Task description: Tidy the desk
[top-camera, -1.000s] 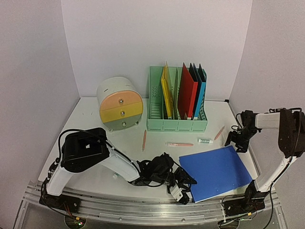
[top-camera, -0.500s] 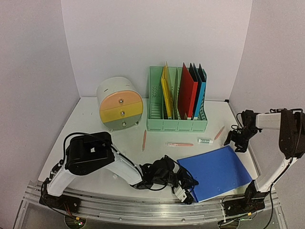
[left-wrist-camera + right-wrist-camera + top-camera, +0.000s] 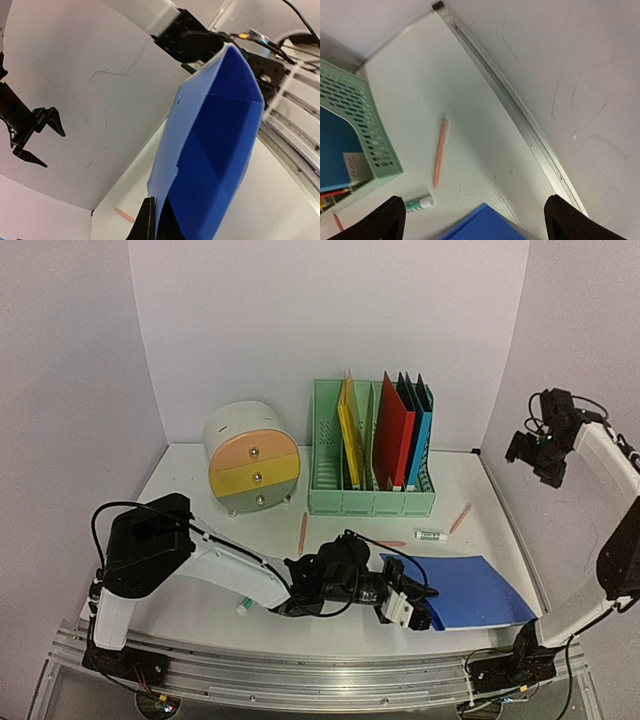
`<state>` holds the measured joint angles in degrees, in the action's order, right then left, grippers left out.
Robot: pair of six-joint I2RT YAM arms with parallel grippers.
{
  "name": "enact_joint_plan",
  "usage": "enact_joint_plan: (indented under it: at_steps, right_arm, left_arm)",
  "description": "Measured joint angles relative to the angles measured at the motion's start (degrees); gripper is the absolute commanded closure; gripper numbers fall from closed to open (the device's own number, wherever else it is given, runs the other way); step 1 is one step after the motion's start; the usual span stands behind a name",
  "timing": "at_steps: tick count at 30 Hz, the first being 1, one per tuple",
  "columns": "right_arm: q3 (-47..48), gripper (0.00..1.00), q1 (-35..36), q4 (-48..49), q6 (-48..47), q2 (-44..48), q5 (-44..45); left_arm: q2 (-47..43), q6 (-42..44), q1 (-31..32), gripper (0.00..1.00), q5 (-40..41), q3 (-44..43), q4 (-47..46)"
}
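Desk (image 3: 185, 478) fills the floor of the lilac-walled cell, a white top with a silver rail (image 3: 300, 672) along its near edge.

The left arm (image 3: 230, 572) lies low across the front of it, folded at the elbow above its base, with the forearm stretched rightward almost flat to the surface. The right arm (image 3: 612, 455) climbs from its base along the right wall and bends over at the top, wrist held high and well clear of everything.

At the back, a mint-green file rack (image 3: 370, 502) holds yellow, red, dark blue and light blue folders standing upright in its slots. Just left of it sits a round grey drawer unit (image 3: 252, 458), its orange and yellow fronts closed.

A blue folder (image 3: 470, 590) lies at the front right. The left gripper (image 3: 415, 612) has its fingers pinched on the near-left corner, and the wrist view shows the sheet bowed and lifted at that end. Its far side seems to rest on the desktop, though the views do not settle this.

The right gripper (image 3: 528, 462) hangs with fingers spread wide and nothing between them.

One orange pencil (image 3: 303, 533) lies in front of the drawer unit, another (image 3: 460, 518) beside the rack's right end, and a third is partly hidden behind the left wrist. A glue stick (image 3: 430, 534) lies between the rack and the folder.
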<state>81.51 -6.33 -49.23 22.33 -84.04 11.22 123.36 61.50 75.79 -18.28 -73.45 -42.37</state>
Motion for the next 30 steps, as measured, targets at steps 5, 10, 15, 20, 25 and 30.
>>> enact_joint_plan:
  at_steps: [5, 10, 15, 20, 25, 30]
  right_arm:
    - [13.5, 0.06, 0.0, -4.1, 0.3, 1.9, -3.4]
    - [18.2, 0.1, 0.0, -5.3, -1.8, 4.1, -16.6]
    - [18.3, 0.12, 0.0, -4.9, -5.5, 7.1, -29.6]
    - [20.4, 0.13, 0.7, -4.9, -7.1, 8.6, -39.1]
    - [27.2, 0.24, 7.2, -6.6, -2.9, 5.2, -41.0]
    - [36.3, 0.12, 14.1, -13.6, 6.3, -3.5, -39.5]
  left_arm:
    - [-2.6, -11.9, -1.4, 1.0, -3.6, -12.5, 14.0]
    - [-3.6, -22.5, -4.3, 1.0, -8.6, -25.9, 29.2]
    - [-7.5, -28.8, -7.1, 1.0, -12.0, -28.2, 41.6]
    - [-10.5, -36.3, -9.2, 1.0, -14.5, -28.7, 51.1]
    - [-12.9, -41.2, -10.8, 1.0, -15.7, -30.5, 58.6]
    - [-20.5, -41.7, -11.4, 1.0, -11.3, -22.7, 59.4]
